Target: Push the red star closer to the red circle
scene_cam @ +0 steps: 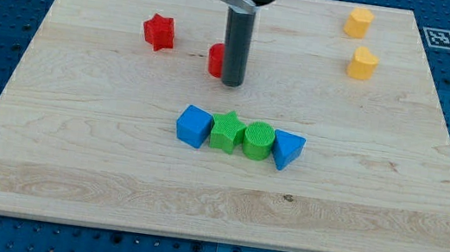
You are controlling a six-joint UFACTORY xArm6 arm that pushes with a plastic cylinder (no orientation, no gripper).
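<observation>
In the camera view, the tool's tip (231, 83) is set down on the bench (74, 150), touching the right side of the red circle (215, 59), which is partly hidden behind the rod. No jaws are carried. The red star (159, 32) is seen further left, apart from both.

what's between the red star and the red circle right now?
Nothing: bare wood separates the red star from the red circle in the camera view. My tip stands against the circle's right side.
</observation>
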